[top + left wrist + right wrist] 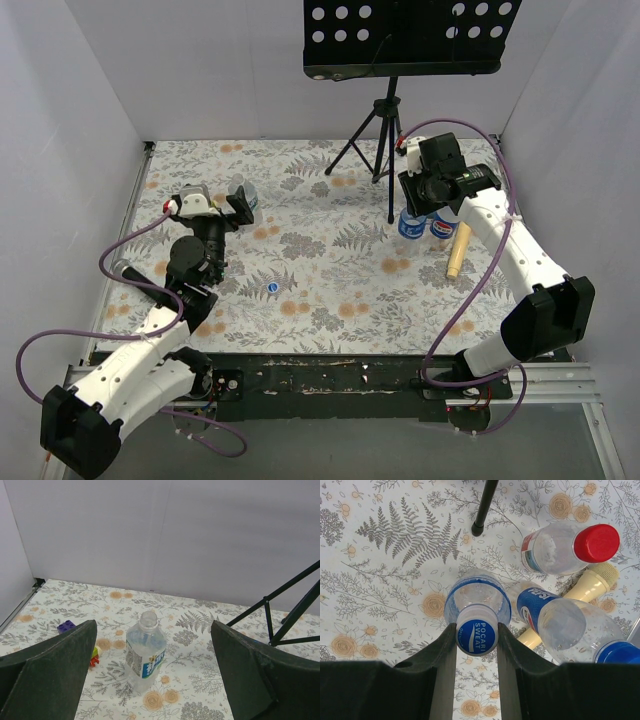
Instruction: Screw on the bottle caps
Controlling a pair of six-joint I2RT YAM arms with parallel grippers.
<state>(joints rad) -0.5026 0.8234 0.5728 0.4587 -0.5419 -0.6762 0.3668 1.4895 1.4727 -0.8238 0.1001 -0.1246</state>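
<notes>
My right gripper (476, 632) is shut on the blue cap (476, 636) sitting on the neck of an upright clear bottle (470, 592), seen from above. In the top view this gripper (425, 198) hovers over the bottles (410, 224) at the right. Beside it a Pepsi-labelled bottle (555, 620) wears a blue cap (620, 652), and another bottle (550, 550) wears a red cap (596, 542). My left gripper (152, 645) is wide open with an uncapped clear bottle (145, 652) standing just beyond its fingers. A loose blue cap (273, 288) lies mid-table.
A tan microphone (590, 587) lies beside the right-hand bottles. A black tripod (385, 130) with a perforated stand stands at the back; one foot (478, 529) is near the held bottle. A multicoloured toy block (66, 626) lies left of the uncapped bottle. White walls enclose the table.
</notes>
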